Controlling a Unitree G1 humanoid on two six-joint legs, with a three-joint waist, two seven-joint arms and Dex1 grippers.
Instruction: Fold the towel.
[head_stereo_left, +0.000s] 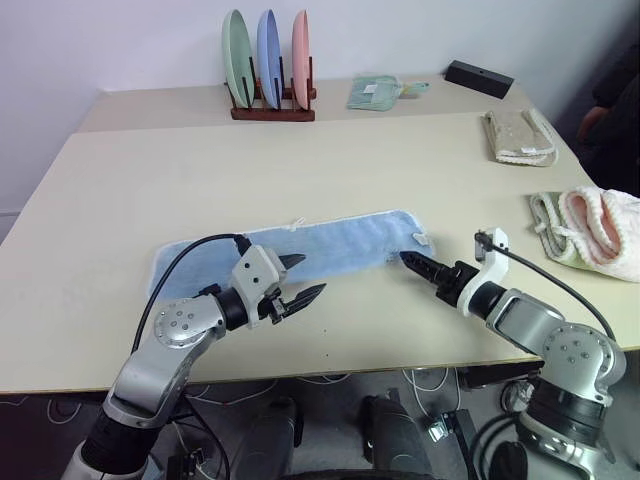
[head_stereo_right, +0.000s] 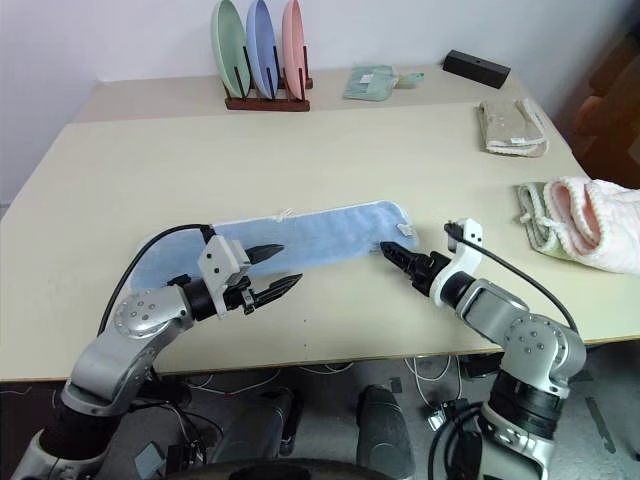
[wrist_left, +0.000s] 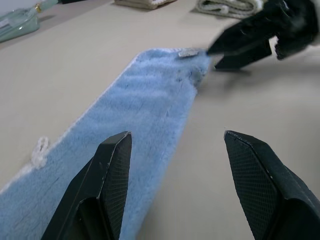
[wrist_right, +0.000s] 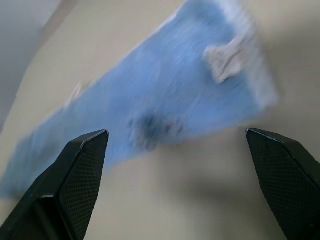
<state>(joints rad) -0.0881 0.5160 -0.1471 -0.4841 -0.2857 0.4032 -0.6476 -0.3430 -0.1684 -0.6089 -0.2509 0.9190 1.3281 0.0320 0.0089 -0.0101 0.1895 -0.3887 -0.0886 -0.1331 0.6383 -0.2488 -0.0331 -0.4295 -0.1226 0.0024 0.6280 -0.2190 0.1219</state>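
I see the towel (head_stereo_left: 330, 245) lying as a long strip on the worktop (head_stereo_left: 130, 190). Left pincer (head_stereo_left: 303, 280) and right pincer (head_stereo_left: 408, 260) both gape empty beside its near edge.

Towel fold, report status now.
Left gripper open over the towel, empty. Right gripper open at its end, empty. Towel lies flat, a long strip. Nothing in the way.

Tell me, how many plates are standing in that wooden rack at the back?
3, upright side by side in the rack at the table's far edge: green plate, blue plate, pink plate. None looks hidden.
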